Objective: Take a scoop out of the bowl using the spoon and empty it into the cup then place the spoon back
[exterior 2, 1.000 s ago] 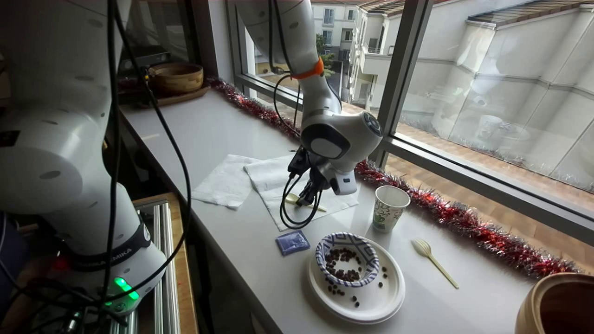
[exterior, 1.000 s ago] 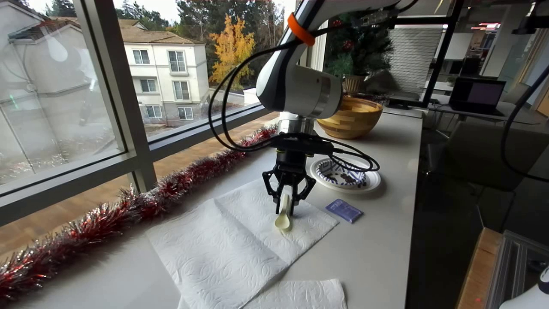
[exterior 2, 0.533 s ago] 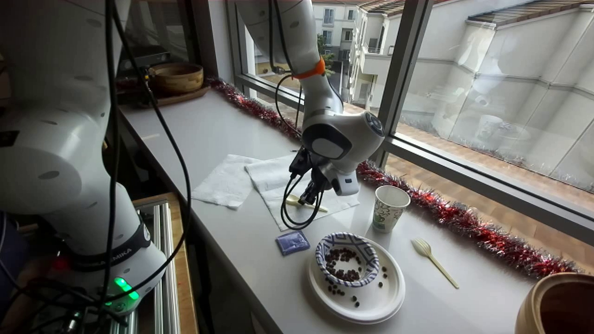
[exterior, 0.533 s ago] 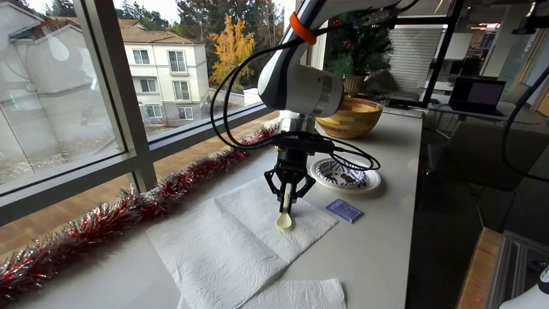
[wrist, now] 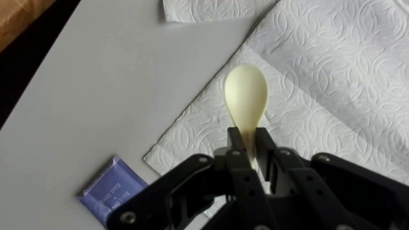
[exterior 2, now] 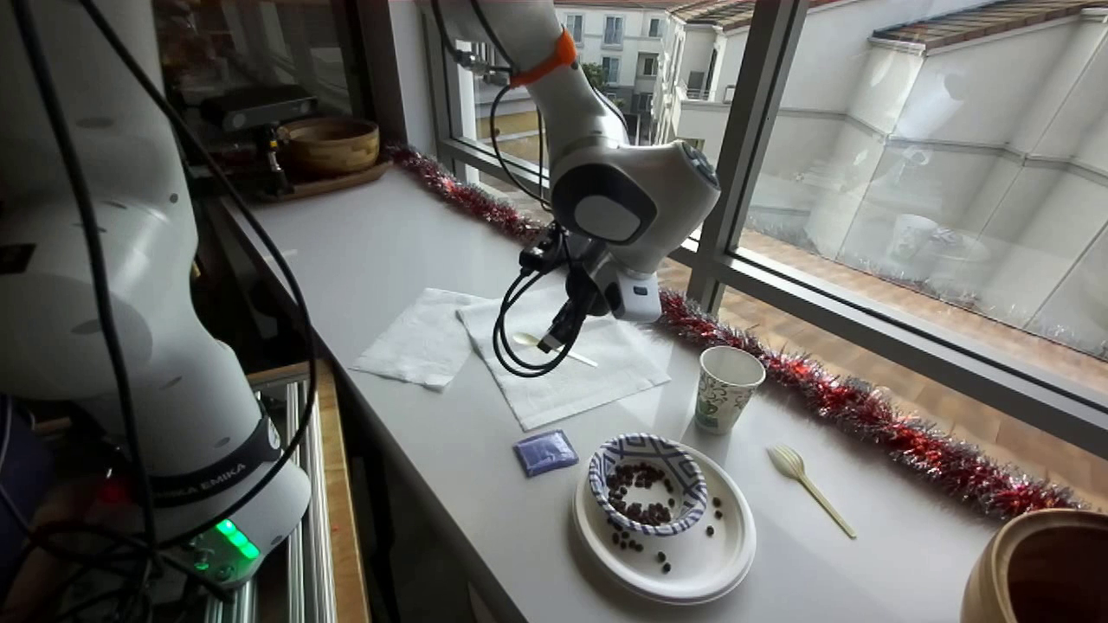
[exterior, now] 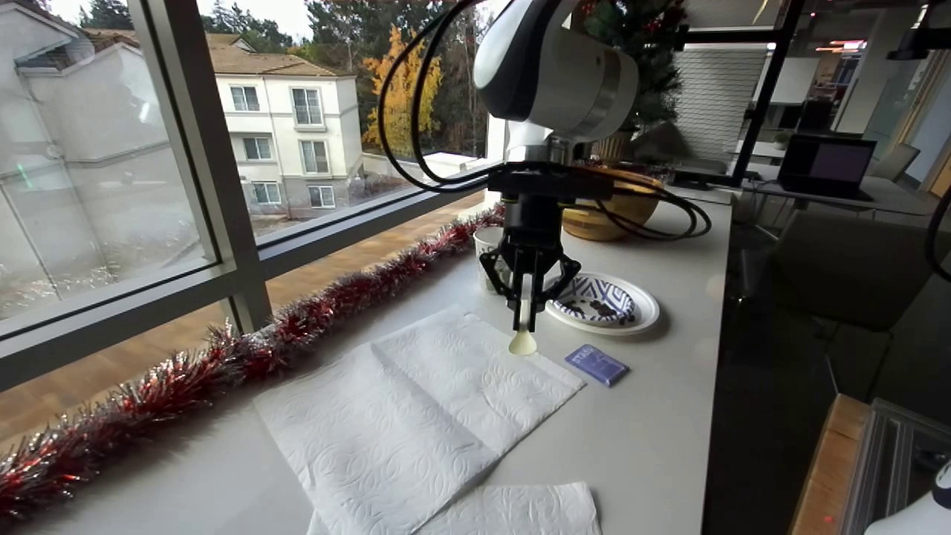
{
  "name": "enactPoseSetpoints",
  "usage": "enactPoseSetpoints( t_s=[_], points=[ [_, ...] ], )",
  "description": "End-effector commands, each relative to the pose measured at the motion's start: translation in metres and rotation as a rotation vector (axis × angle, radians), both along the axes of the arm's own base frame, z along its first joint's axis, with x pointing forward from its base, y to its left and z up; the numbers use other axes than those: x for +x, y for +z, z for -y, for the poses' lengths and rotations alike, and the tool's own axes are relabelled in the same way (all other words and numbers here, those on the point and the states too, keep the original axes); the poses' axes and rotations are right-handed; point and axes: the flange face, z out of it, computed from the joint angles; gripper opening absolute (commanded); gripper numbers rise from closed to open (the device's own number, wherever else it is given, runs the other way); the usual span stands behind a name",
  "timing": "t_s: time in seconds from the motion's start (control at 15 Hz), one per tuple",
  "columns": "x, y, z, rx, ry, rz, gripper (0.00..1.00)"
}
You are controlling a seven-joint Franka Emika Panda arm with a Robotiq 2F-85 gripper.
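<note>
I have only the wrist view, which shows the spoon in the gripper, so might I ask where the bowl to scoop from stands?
Observer: The blue-and-white patterned bowl stands on a round white plate.
Operator: Thank you; does the bowl hold anything?
Observer: Yes, small dark bean-like pieces lie inside it.
Operator: And where would I tip them out, please?
Observer: The printed paper cup stands upright between the plate and the red-and-silver tinsel garland.

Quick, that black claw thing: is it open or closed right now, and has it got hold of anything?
Claw: closed, holding the pale cream-yellow spoon by its handle.
</note>
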Motion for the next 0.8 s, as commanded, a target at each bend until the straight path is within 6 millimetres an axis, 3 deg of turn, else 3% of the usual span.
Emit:
enactPoseSetpoints(
  t_s=[0.0, 0.27, 0.47, 0.53, 0.6, 0.73],
  points=[
    [-0.034, 0.024, 0.045, -0.031, -0.159, -0.022, 0.04],
    [-0.05, 0.024, 0.127, -0.111, -0.362, 0.039, 0.04],
    [-0.05, 0.022, 0.178, -0.223, -0.462, 0.126, 0.04],
    [-0.048, 0.021, 0.165, -0.158, -0.411, 0.093, 0.04],
    [-0.05, 0.02, 0.173, -0.167, -0.425, 0.102, 0.15],
    [-0.05, 0.02, 0.172, -0.165, -0.419, 0.1, 0.15]
  ],
)
